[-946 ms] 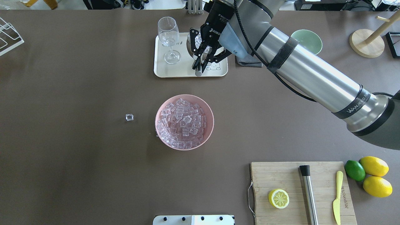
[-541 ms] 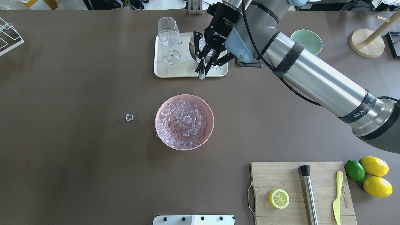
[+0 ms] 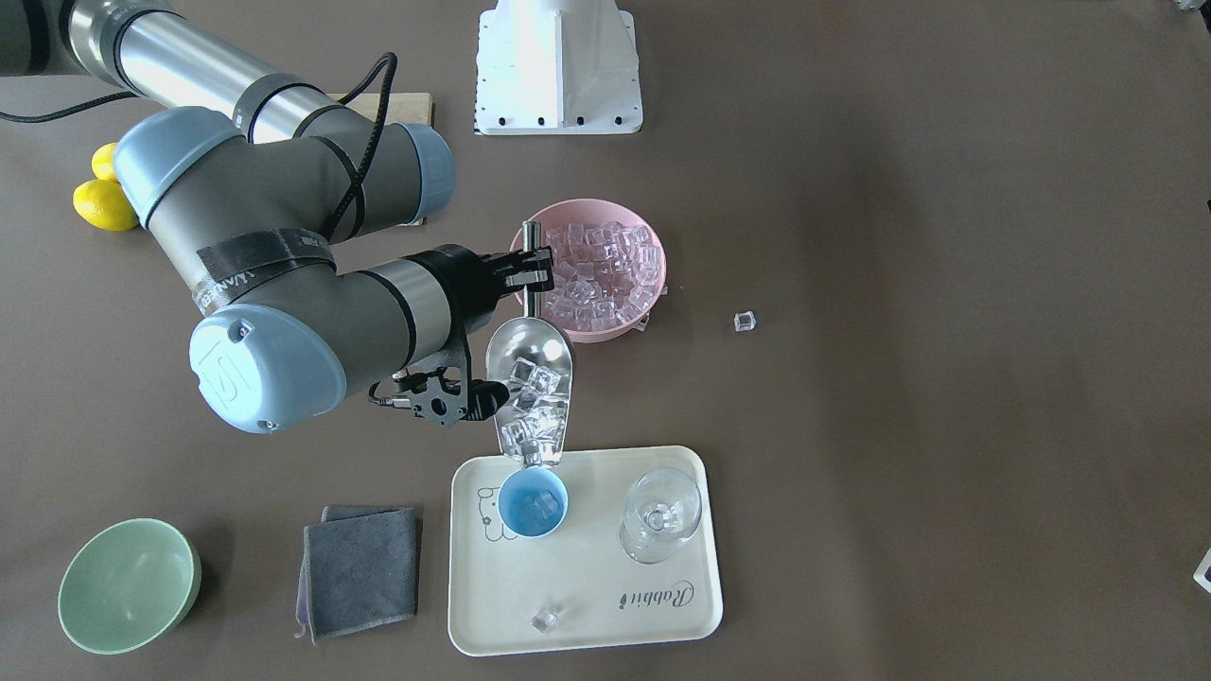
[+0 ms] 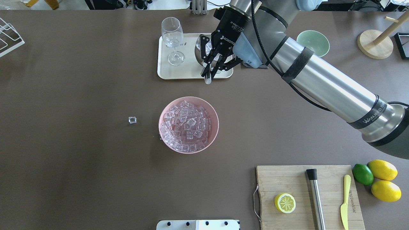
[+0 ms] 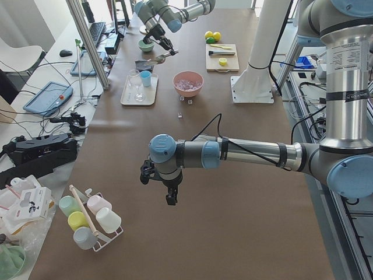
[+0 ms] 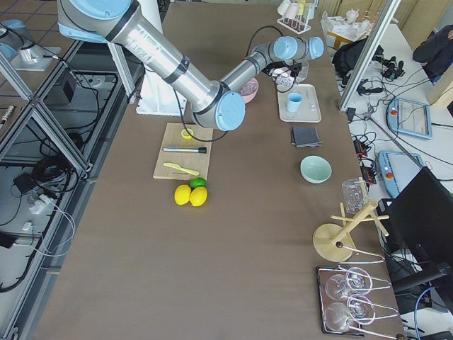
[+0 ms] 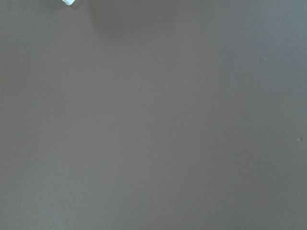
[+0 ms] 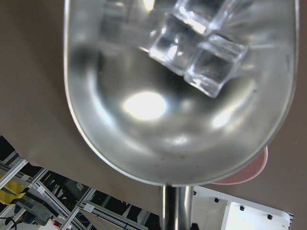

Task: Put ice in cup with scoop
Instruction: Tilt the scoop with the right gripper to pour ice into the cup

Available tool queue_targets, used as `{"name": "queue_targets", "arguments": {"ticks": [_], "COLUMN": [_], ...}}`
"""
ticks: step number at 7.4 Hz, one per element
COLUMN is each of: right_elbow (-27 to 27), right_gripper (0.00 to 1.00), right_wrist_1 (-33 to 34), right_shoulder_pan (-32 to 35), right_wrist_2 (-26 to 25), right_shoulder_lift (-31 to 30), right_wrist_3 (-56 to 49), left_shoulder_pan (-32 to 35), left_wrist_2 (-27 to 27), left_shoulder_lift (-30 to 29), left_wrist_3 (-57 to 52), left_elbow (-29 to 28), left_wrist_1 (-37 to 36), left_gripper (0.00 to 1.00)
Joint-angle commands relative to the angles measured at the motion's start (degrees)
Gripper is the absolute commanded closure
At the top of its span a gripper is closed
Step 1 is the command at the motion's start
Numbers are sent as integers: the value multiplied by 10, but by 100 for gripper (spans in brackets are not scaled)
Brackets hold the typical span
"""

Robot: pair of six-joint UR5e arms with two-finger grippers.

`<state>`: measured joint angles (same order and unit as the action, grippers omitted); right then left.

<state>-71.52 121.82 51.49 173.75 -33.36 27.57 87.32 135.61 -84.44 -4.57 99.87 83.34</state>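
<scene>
The right gripper (image 3: 530,272) has its jaws clenched on the thin rod handle of the scoop (image 3: 530,378). The scoop is tilted with its open front low, just above the rim of the cup (image 3: 535,503). Several cubes of ice (image 3: 532,402) are gathered at the scoop's lip, and at least one cube seems to lie inside the cup, so I judge that the pouring step is in hand and is not finished. The next move probably asks for a little more tilt with the lip kept over the cup's small mouth, because the scoop is wider than the cup and cubes can easily fall outside. One stray cube (image 3: 544,619) lies on the tray (image 3: 662,605) on the operators' side of the cup. The stemmed glass (image 3: 662,515) stands near the cup on the same tray. The pink bowl (image 3: 653,284), full of ice, is beyond the cup toward the robot's base. The left gripper (image 5: 169,199) hangs well apart from the cup, over bare table, and I cannot tell how its jaws stand. The table (image 4: 80,159) has a matte brown cover. In the room around it there are metal frame posts, cables and tablets.
</scene>
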Motion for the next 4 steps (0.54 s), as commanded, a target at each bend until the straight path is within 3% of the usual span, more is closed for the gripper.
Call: {"name": "queue_targets", "arguments": {"ticks": [1,4], "right_elbow": [1,1], "right_gripper": [100,100], "right_wrist_1": [-1,-4], "right_shoulder_pan": [1,2], "right_wrist_2": [38,42], "right_shoulder_lift": [-10,-12], "right_wrist_3": [-27,-31], "left_shoulder_pan": [0,0], "left_wrist_2": [0,1], "left_shoulder_lift": [0,0], "left_wrist_3": [-1,-2], "left_elbow": [-2,-1], "left_wrist_1": [1,1], "left_gripper": [2,2]}}
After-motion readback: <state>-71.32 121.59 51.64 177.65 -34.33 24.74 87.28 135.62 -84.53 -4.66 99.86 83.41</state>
